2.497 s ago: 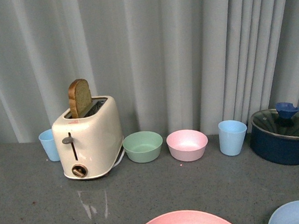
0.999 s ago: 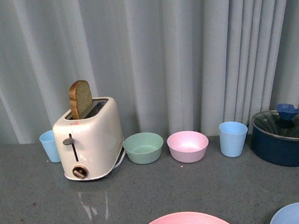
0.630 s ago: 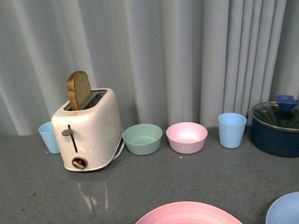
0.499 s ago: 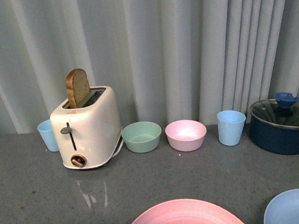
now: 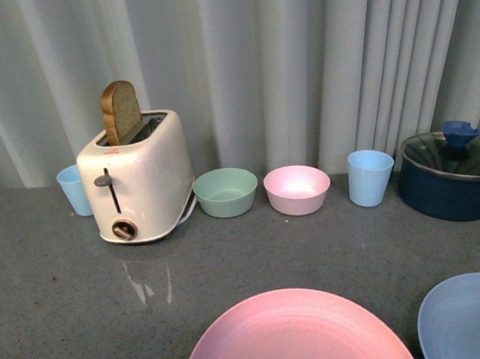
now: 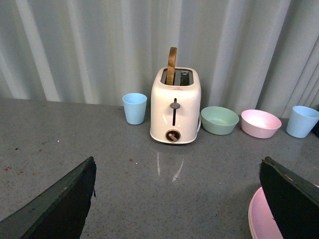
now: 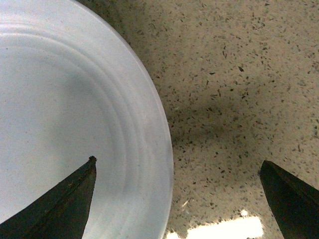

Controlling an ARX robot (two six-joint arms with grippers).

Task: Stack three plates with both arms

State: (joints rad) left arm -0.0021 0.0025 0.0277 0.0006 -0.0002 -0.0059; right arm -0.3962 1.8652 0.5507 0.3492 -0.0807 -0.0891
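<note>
Front view, round matte pink plate (image 5: 293,338), speckled grey countertop (image 5: 65,321)

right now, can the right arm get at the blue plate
Likely yes. The right gripper is open, and the blue plate has its rim between the jaws: one is over the plate, the other over the counter. Nothing visible blocks it.
</note>
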